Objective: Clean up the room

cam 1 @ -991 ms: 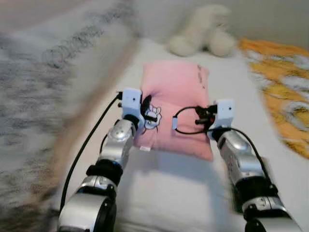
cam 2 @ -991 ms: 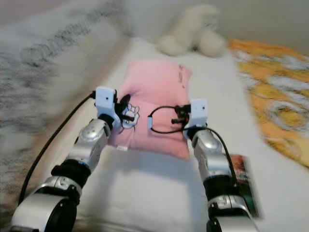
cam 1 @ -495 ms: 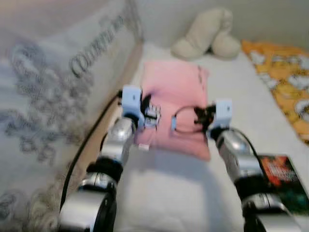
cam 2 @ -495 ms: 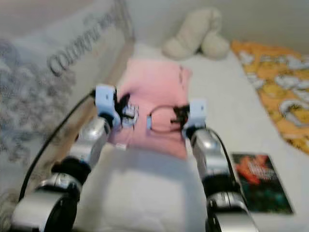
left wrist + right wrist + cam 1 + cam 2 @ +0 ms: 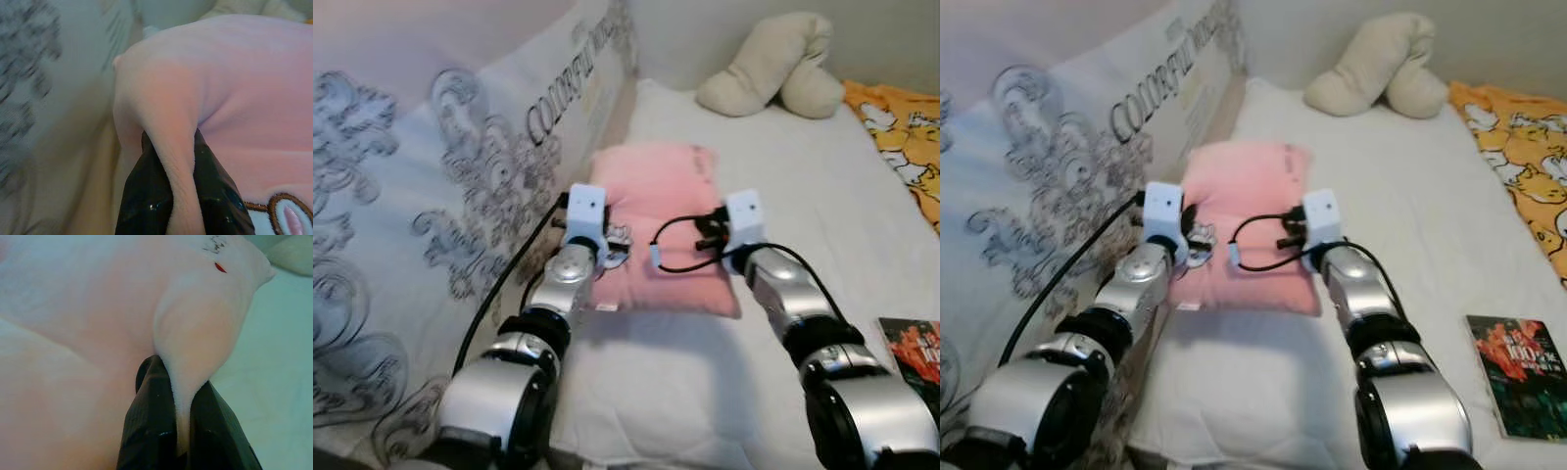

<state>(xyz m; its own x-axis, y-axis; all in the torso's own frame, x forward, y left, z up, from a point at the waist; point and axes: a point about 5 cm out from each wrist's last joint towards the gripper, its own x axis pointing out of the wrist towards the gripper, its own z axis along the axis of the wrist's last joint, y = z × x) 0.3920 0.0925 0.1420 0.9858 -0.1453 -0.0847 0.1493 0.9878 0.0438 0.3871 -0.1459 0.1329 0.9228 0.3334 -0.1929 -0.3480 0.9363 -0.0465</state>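
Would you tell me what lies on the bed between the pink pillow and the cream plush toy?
Only bare white sheet lies between the pink pillow and the cream plush toy, per both eye views.

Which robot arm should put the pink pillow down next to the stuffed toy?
Probably the right. Both pincers, left and right, pinch folds of the pillow, but the stuffed toy lies ahead toward the robot's right, nearer that arm.

Silver jointed arms carry white boxy wrist modules, black cables, and seemingly glossy black fingers (image 5: 146, 196).
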